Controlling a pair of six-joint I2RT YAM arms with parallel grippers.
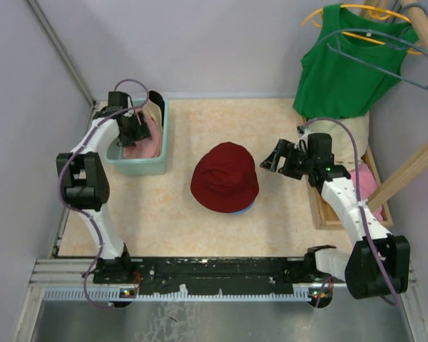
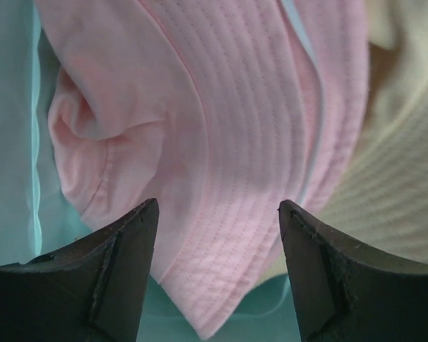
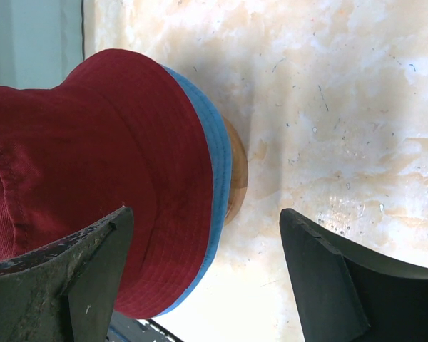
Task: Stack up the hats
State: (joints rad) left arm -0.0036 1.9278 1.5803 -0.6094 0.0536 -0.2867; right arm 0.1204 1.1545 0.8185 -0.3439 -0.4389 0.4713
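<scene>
White arms (image 1: 103, 228), purple cables (image 1: 132, 80), black left gripper (image 2: 217, 202), right gripper (image 3: 206, 210).

Bare worktop (image 1: 171, 214) rings the dark red hat (image 1: 225, 176) at centre, open on all sides; right gripper (image 3: 203, 211) sits just right of it, jaws spread. Left gripper (image 2: 217, 205) is inside the teal basket (image 1: 139, 168), walls close around, pink hat (image 2: 221, 128) filling the space under its spread jaws. Wooden tray (image 1: 319, 214) and slanted pole (image 1: 410, 171) crowd the right edge.

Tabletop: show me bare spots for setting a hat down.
Bare: between the teal basket and the dark red hat; also the strips behind and in front of that hat. Crowded: inside the basket, and beside the right gripper and wooden tray.
</scene>
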